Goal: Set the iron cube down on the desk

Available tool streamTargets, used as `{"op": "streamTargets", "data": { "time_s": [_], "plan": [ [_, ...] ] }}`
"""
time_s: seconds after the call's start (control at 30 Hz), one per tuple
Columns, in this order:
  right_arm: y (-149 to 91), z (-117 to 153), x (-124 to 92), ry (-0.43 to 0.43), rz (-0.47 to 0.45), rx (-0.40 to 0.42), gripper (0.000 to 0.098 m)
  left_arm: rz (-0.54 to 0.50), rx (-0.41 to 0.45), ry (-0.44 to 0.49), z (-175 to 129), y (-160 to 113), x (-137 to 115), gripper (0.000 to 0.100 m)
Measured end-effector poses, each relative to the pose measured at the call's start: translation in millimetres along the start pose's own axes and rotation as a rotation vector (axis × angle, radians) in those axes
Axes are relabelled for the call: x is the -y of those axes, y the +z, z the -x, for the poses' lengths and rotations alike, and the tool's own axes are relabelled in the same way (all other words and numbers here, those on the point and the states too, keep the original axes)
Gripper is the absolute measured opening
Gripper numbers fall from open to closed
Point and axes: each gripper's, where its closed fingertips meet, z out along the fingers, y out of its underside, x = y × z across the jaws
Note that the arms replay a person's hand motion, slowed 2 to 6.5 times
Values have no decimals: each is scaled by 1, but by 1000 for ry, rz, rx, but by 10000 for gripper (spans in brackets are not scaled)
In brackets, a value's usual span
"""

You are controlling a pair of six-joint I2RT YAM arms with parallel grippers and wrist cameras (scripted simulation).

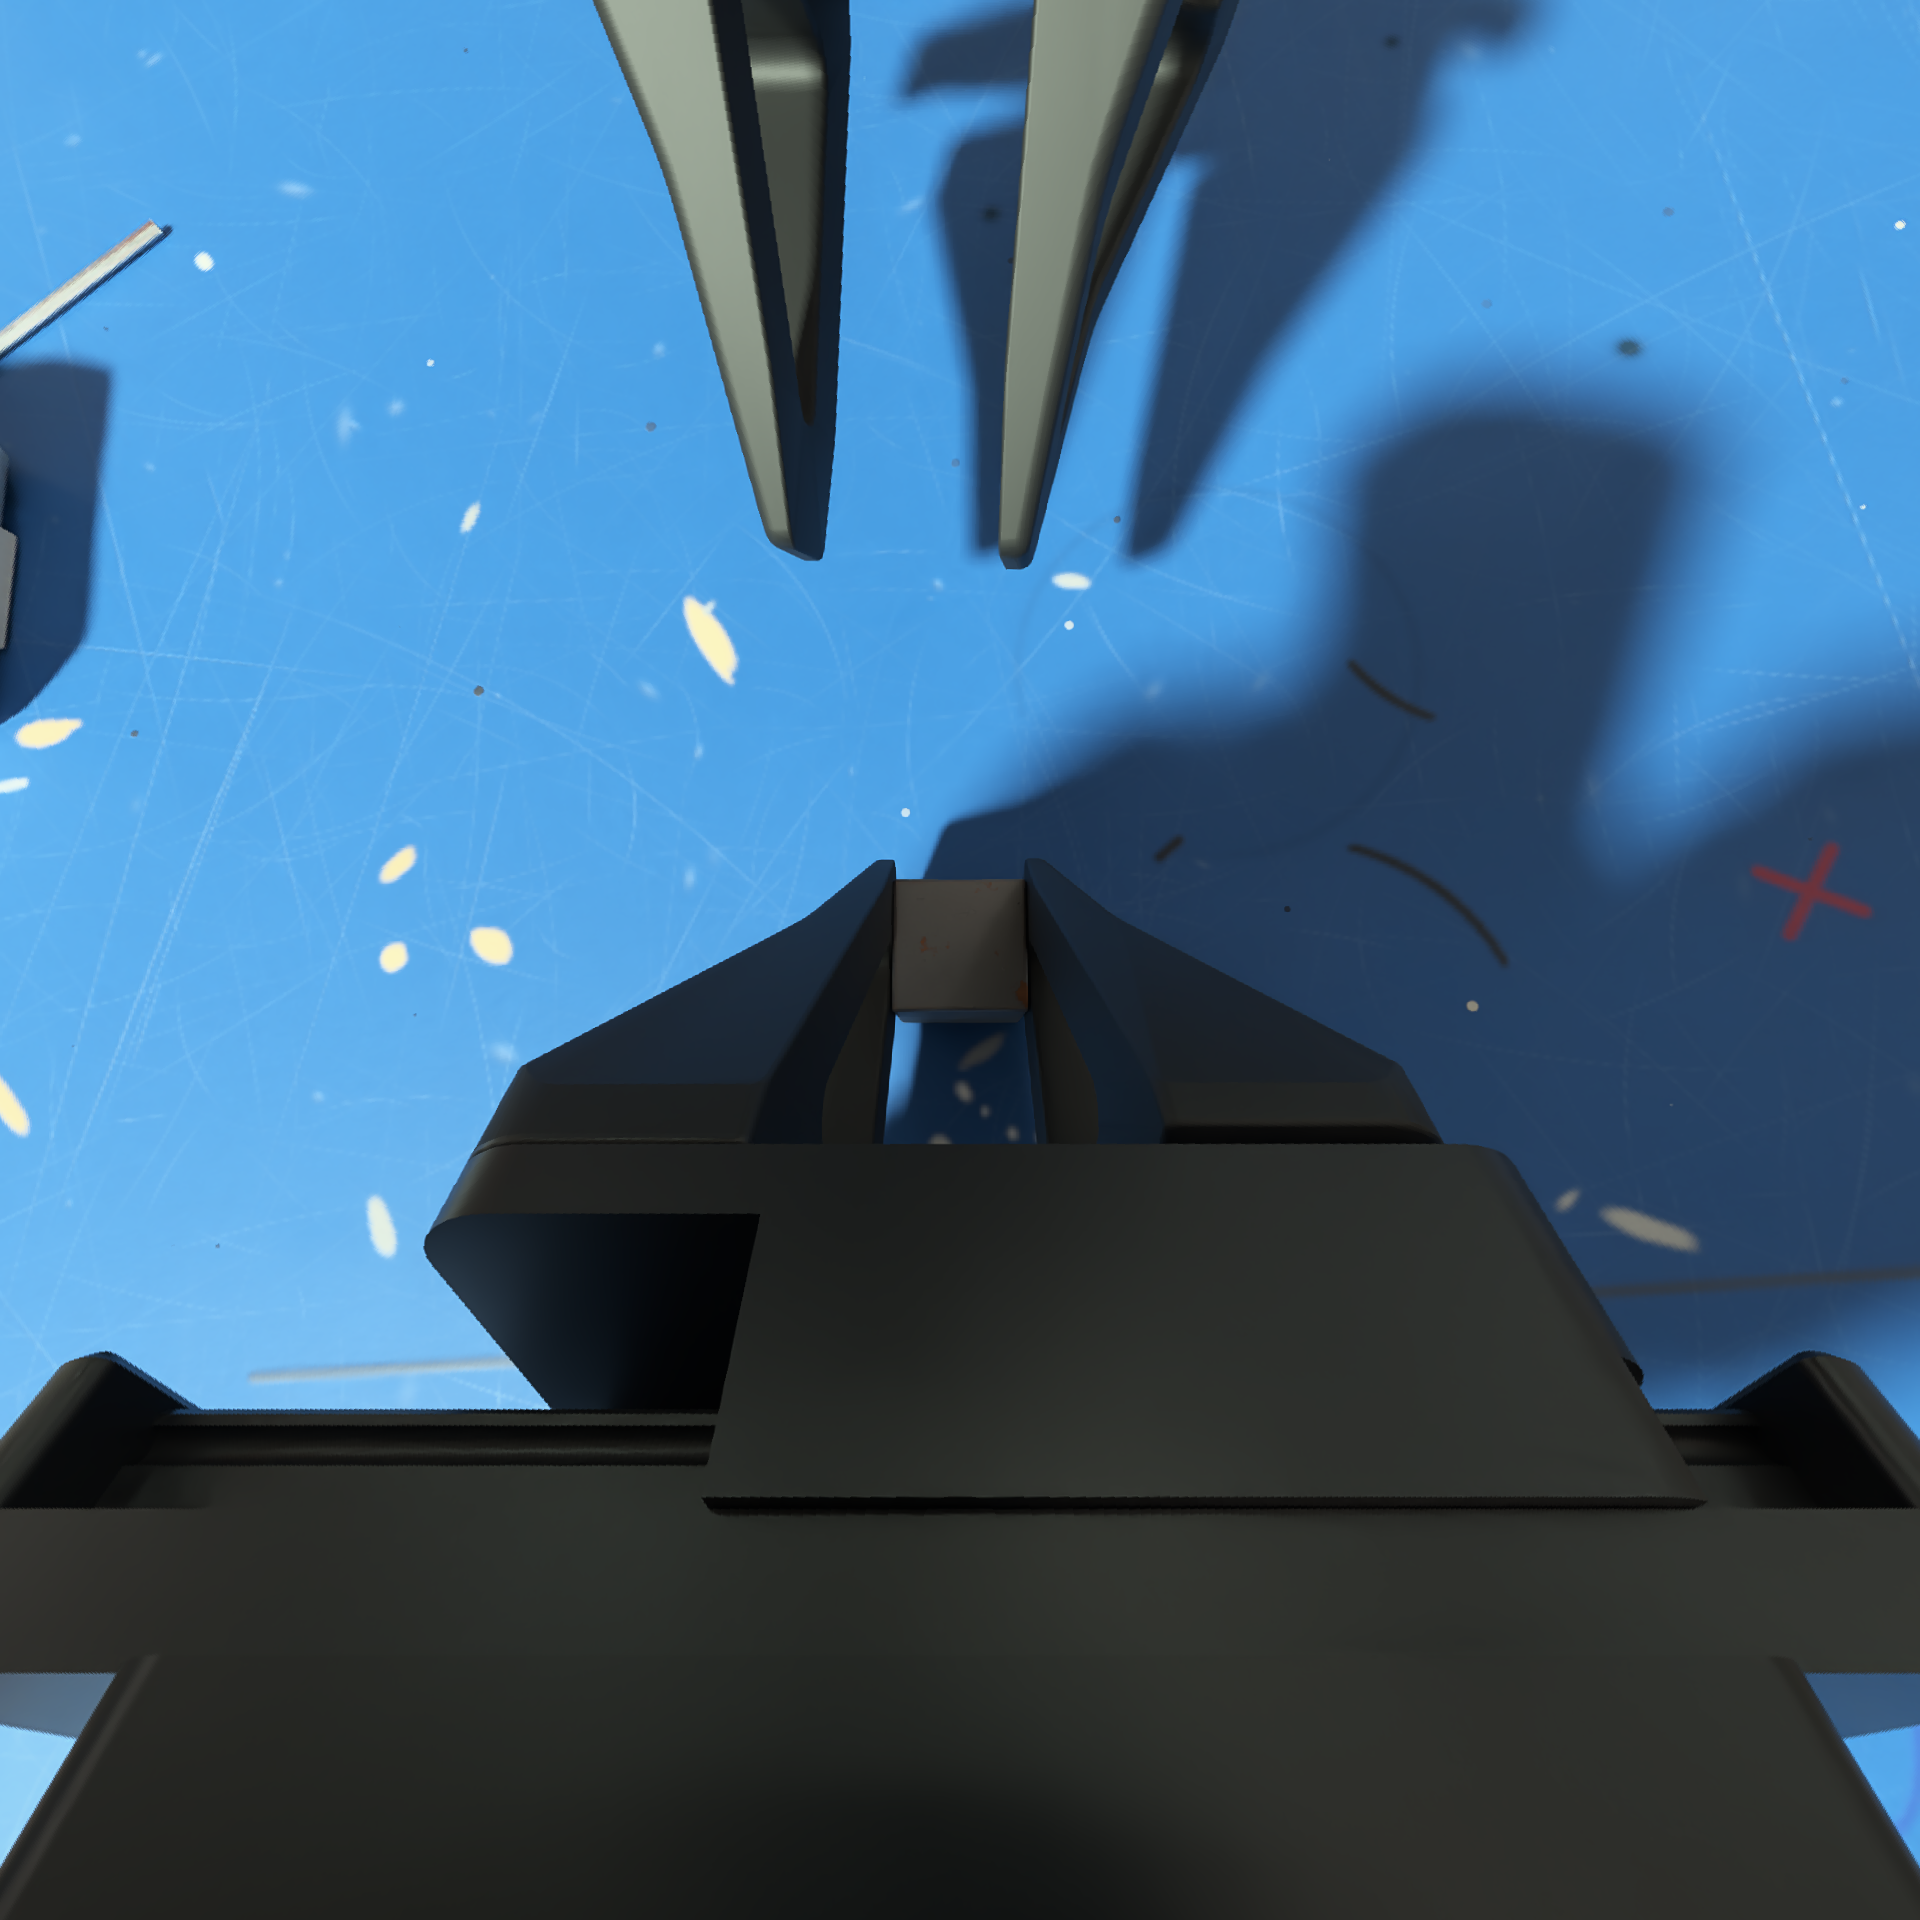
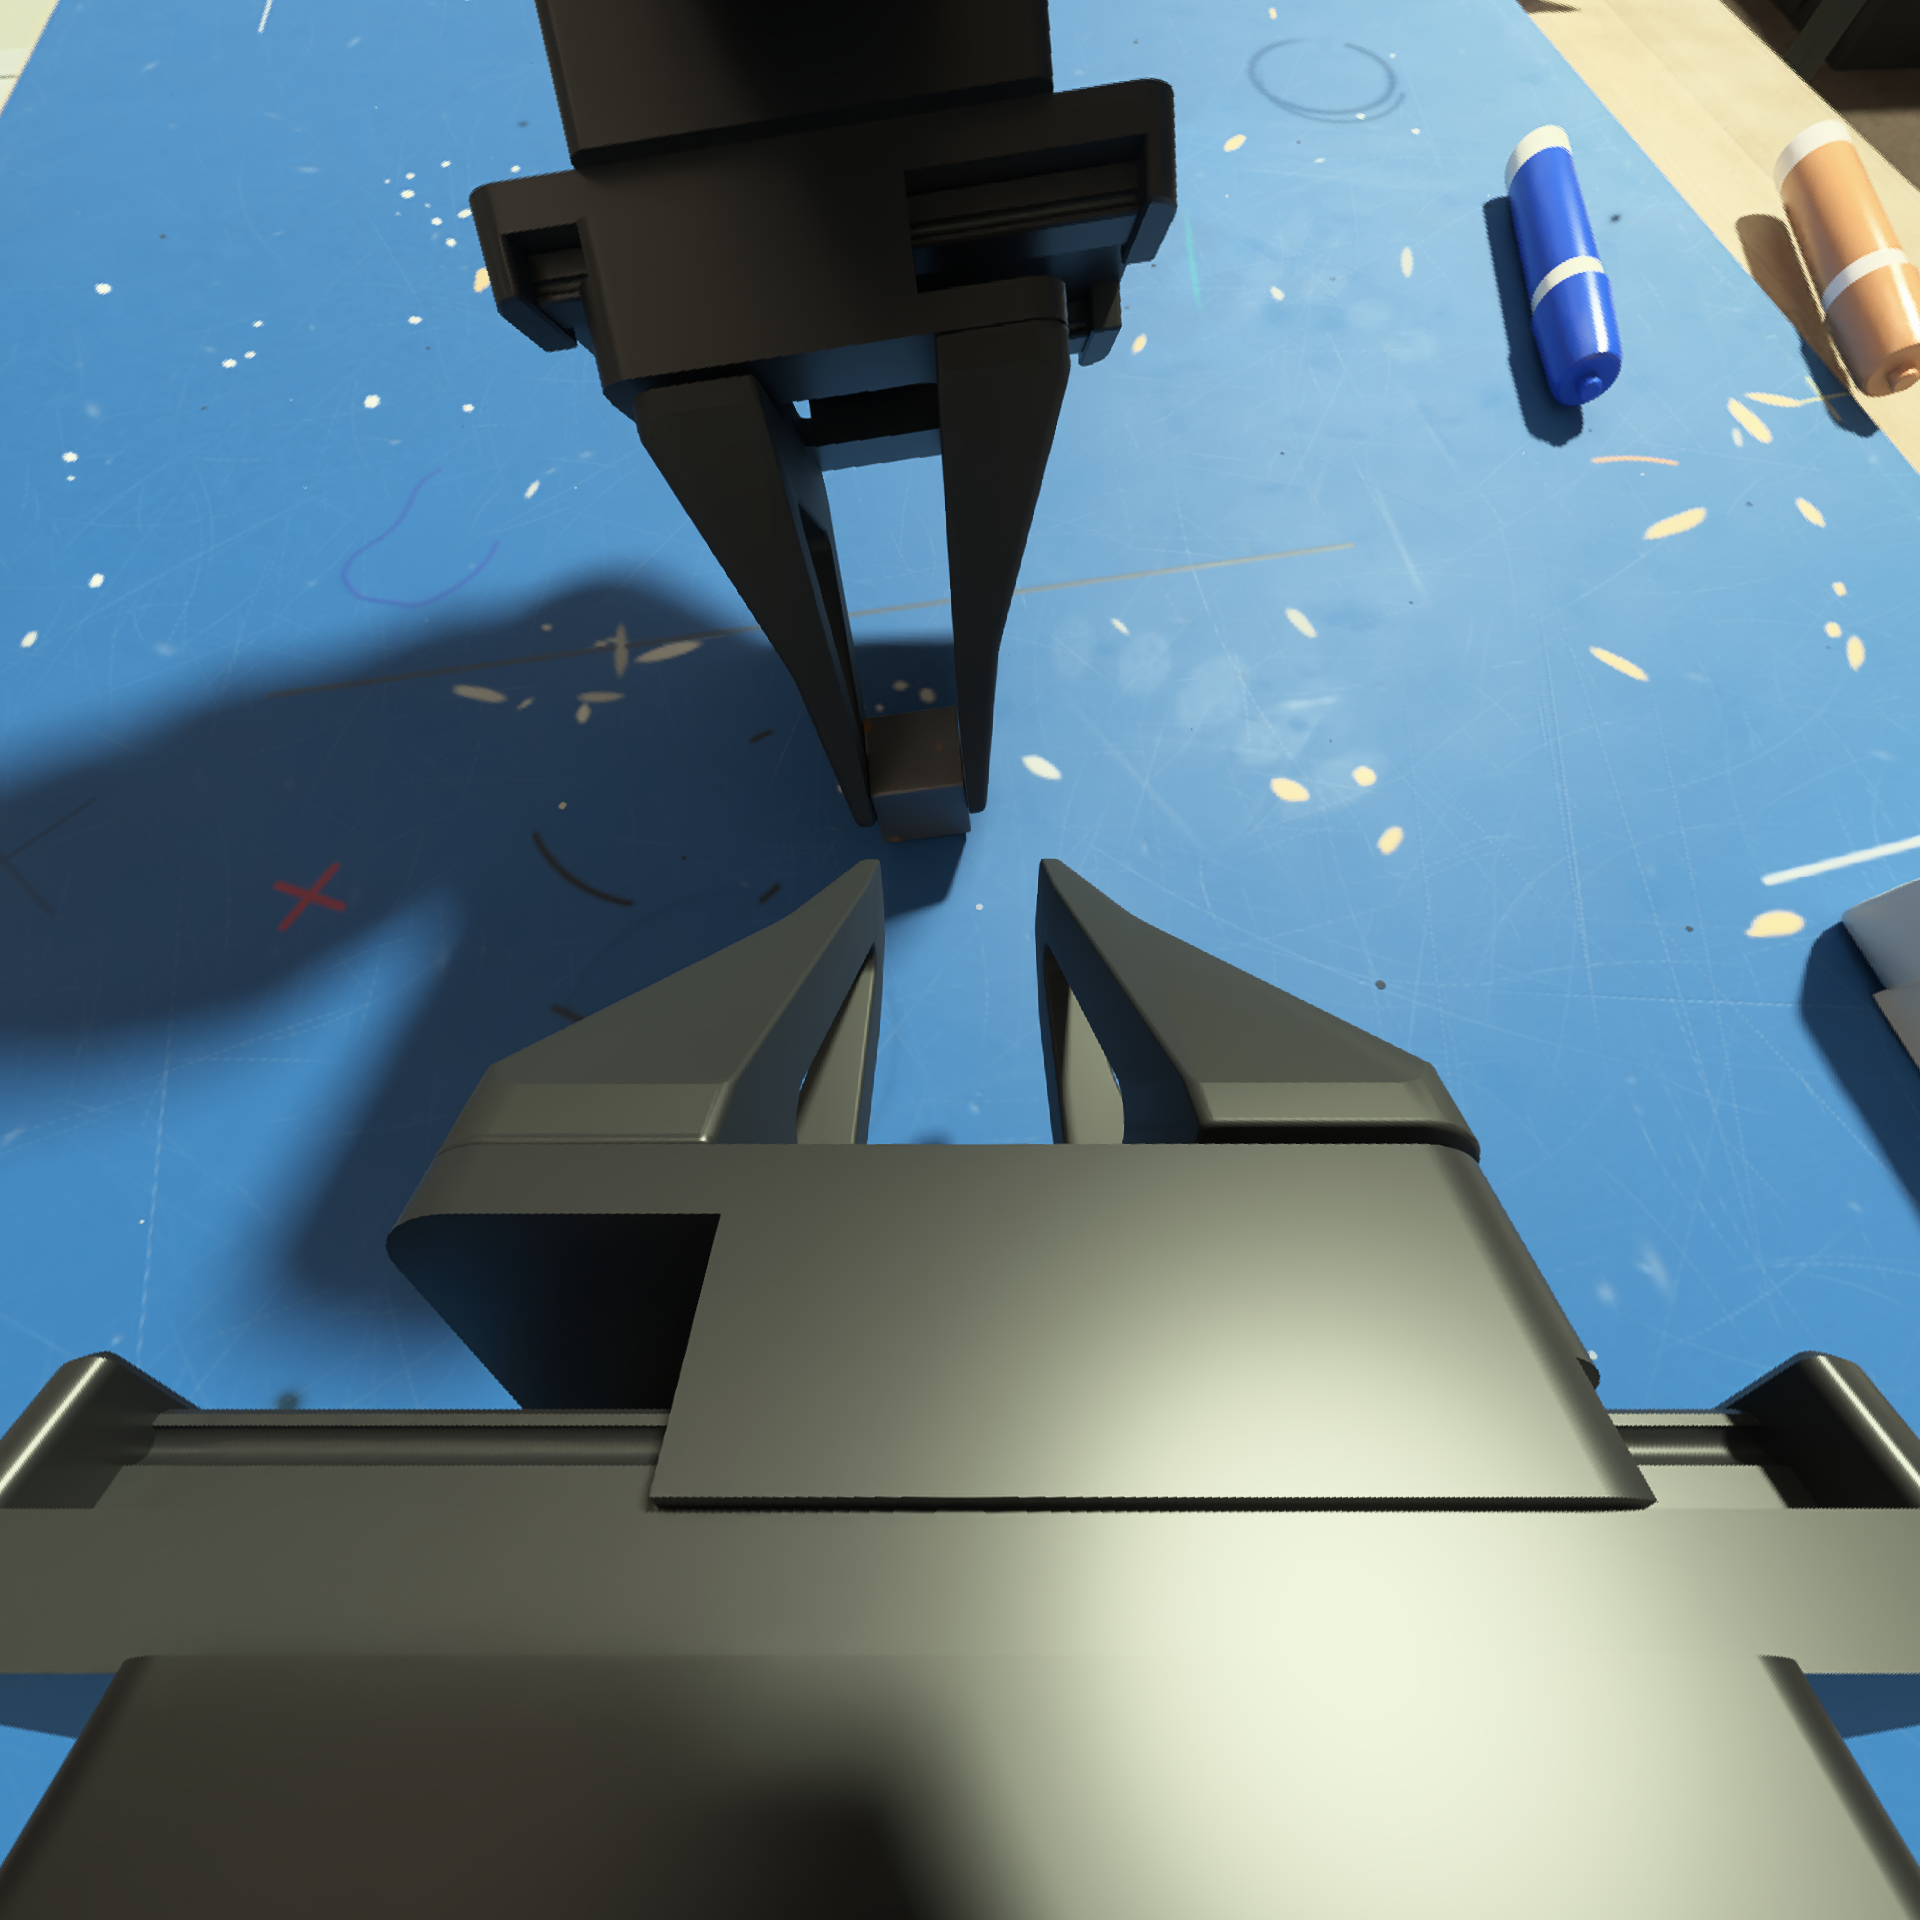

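Cube (image 1: 958,948) between left end effector (image 1: 958,883) fingers, right end effector (image 2: 958,868) facing it

The left tool (image 1: 959,883) clamps the grey iron cube (image 1: 957,948) between its fingertips above the blue table (image 1: 520,727), with the right tool (image 1: 914,556) at twelve o'clock, parted.

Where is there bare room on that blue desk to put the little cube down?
Right under the left hand, holding the iron cube, the blue desk is bare. So is the stretch from there toward the blue marker. It is tighter by the open right hand, and at the right edge around the white object.
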Motion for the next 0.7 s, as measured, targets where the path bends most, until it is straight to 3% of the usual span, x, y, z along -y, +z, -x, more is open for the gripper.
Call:
{"op": "streamTargets", "data": {
  "time_s": [0.7],
  "plan": [
    [0,2,-3,-1,9,4,254,2,-4,-5,0,0,0,201]
  ]
}}
